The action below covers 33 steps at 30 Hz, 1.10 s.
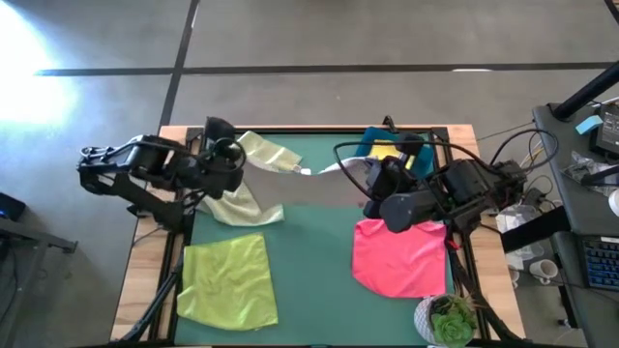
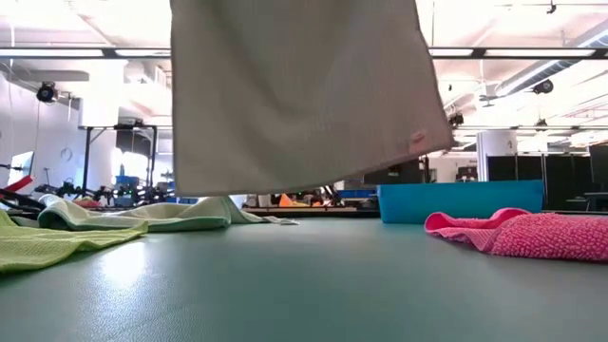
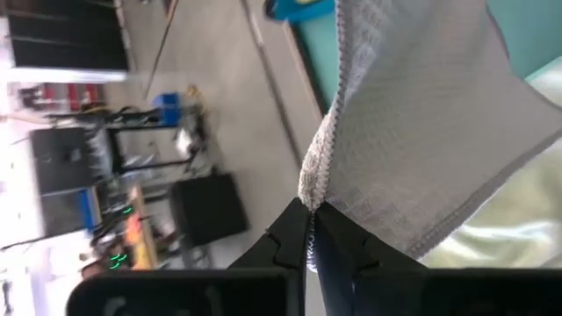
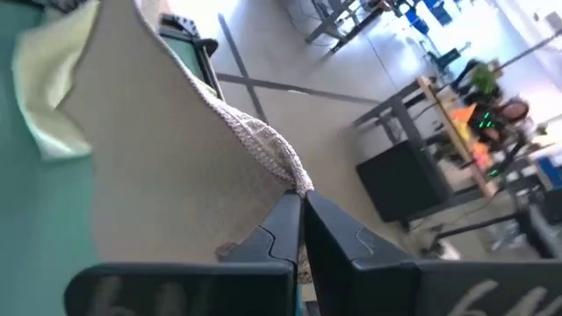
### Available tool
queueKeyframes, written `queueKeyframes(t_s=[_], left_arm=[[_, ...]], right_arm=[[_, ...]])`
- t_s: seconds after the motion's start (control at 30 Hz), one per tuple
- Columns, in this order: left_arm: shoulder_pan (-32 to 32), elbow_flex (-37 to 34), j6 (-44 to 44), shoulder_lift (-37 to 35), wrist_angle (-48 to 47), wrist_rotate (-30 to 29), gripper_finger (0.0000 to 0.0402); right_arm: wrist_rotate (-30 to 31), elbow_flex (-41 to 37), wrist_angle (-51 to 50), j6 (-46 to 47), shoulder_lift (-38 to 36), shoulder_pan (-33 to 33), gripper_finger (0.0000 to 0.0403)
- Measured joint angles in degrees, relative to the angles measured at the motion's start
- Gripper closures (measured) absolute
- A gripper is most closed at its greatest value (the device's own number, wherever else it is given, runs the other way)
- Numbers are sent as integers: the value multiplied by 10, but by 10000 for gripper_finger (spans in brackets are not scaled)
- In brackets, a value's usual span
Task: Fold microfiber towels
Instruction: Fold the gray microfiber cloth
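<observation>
A light grey towel (image 2: pixel 294 95) hangs spread between my two grippers above the middle of the table, its lower edge (image 2: pixel 285 186) clear of the green mat. My left gripper (image 3: pixel 312 215), at the table's far left (image 1: pixel 239 160), is shut on one top corner. My right gripper (image 4: pixel 300 206), toward the far right (image 1: pixel 371 184), is shut on the other. From above, the grey towel (image 1: pixel 319 171) shows as a thin strip. A pale green towel (image 1: pixel 247 205) lies crumpled on the mat. The lime green towel (image 1: pixel 227 280) and the pink towel (image 1: pixel 401 256) lie flat nearer the front. My left gripper pinches a top corner of the grey towel (image 3: pixel 313 186) between its two fingertips, at the hemmed edge. The cloth hangs below, lifted clear of the table. My right gripper pinches the opposite top corner (image 4: pixel 290 171) between its two fingertips, where the hem is bunched. The towel's top edge runs from there toward the other gripper, and the cloth hangs clear.
A blue bin (image 1: pixel 382 145) with a yellow towel (image 1: pixel 387 153) in it stands at the far right. A potted plant (image 1: pixel 450 319) sits at the near right corner. Bare green mat (image 2: pixel 304 275) lies beneath the hanging towel.
</observation>
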Motion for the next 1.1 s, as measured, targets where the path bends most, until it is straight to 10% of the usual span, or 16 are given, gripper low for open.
queueKeyframes(t_s=[0.2, 0.37, 0.53, 1.1], left_arm=[[11, 7, -22, 7, -1, 23, 401], [0, -17, -180, 6, 1, 272, 401], [-52, -99, -270, 6, 5, 388, 401], [-225, -290, -557, 12, 251, 481, 401]], right_arm=[[-66, -19, 1, 33, 0, 8, 394], [-160, -92, 21, 157, 0, 42, 394], [-244, -204, 93, 265, 2, 83, 394], [-395, -480, 567, 377, 0, 217, 394]])
